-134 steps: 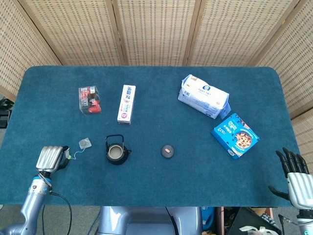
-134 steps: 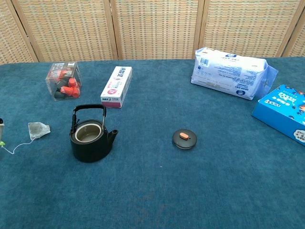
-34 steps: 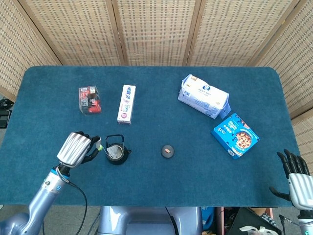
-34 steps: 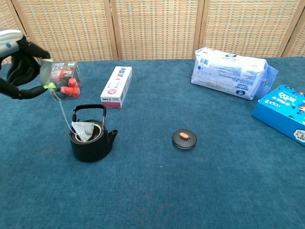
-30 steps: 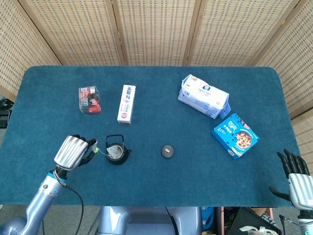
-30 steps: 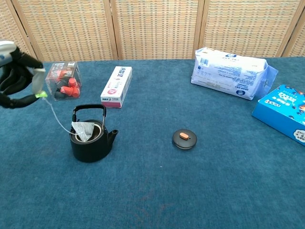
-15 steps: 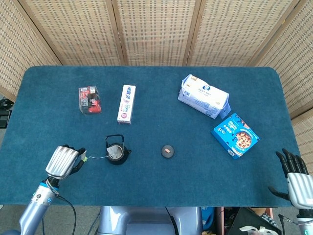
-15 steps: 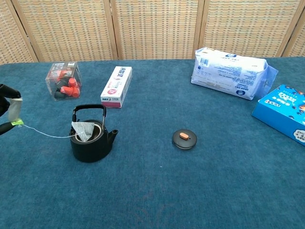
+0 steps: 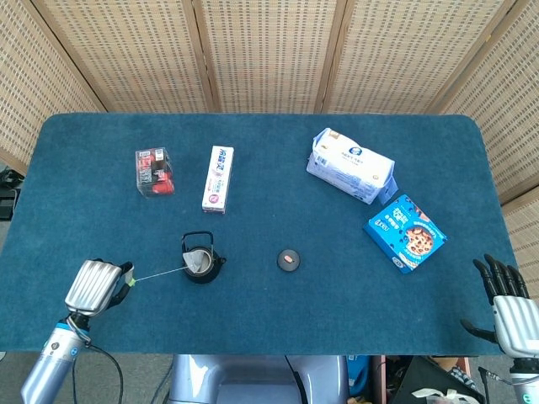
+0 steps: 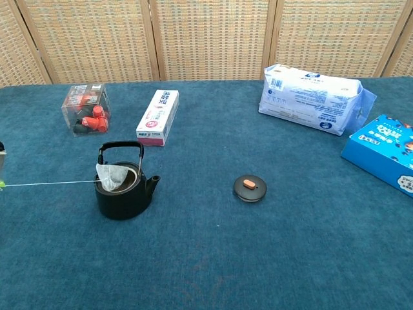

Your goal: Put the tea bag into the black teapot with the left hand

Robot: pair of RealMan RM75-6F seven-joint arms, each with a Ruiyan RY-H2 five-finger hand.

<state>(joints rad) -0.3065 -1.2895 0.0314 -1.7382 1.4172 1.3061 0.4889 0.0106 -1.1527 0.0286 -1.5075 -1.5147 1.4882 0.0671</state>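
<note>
Head view showed my left hand (image 9: 94,286) low over the near edge of the table (image 9: 354,278), well to the left of the black teapot (image 9: 200,263). Its fingers were curled in, pinching the small green tag at the end of the string (image 9: 156,274). From there the string ran taut and nearly level to the black teapot, where the tea bag (image 9: 197,262) sat in the open mouth, leaning against the left side of the rim rather than sunk flat inside. In the chest view the hand itself was almost out of frame; only the tag end showed at the left border, with the string stretched to the bag.

I judged the tea bag very light, soft and easily dragged: with the string that tight, any further pull away from the black teapot could lift it back over the rim. The tag was the sensible place to hold, and letting go there should leave the bag inside.

My right hand (image 9: 508,307) hung off the table far to the right of the black teapot, fingers spread, holding nothing.
</note>
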